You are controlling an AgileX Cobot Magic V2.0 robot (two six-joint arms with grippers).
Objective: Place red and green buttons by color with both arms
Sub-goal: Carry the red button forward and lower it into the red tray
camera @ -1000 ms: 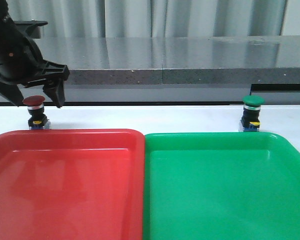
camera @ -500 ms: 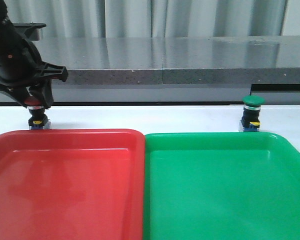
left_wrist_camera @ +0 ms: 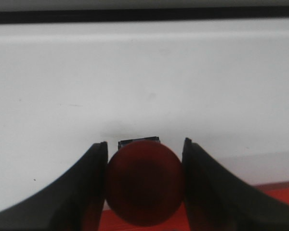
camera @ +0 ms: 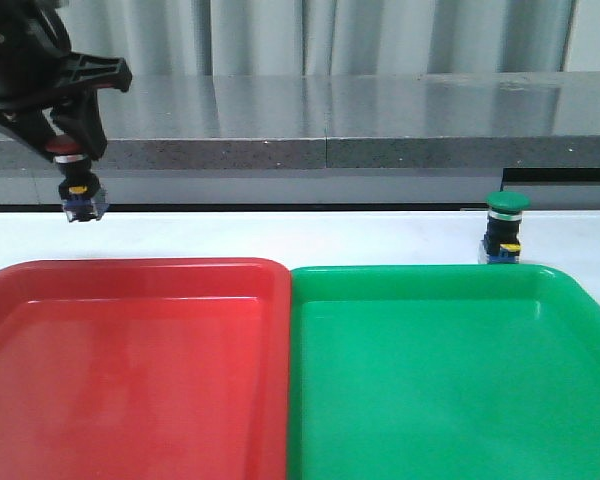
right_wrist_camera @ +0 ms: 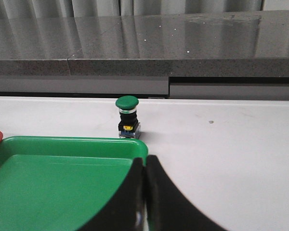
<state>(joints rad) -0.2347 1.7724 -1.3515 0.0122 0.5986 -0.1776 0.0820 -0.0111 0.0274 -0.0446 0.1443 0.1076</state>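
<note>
A white table [camera: 280, 235] carries two large shallow trays side by side at the front, touching along their inner edges: a red tray [camera: 130, 270] on the robot's left and a green tray [camera: 450, 272] on its right. Behind the table runs a grey stone ledge with pale curtains above.

At the far left, the left hand [camera: 68, 152] is clenched on the cap of the red button [camera: 77, 190]. The button hangs upright in the air, clear of the table, with its yellow tag and blue base below the fingers. In the left wrist view the dark red cap [left_wrist_camera: 144, 182] fills the gap between the two fingers, touching both, and the red tray's rim shows just beneath it.

The relation that matters: the held button is above the strip of table just behind the red tray's back rim, so the tray lies toward the robot and below. Judging from this, a short carry toward the robot and a descent would put it over the tray floor.

The green button [camera: 504, 226] stands upright on the table just behind the green tray's back rim, near its right end. In the right wrist view the right hand [right_wrist_camera: 144, 197] is closed and empty, with the green button [right_wrist_camera: 127, 117] ahead of it, beyond the tray corner. The right arm is the nearer one for it.
</note>
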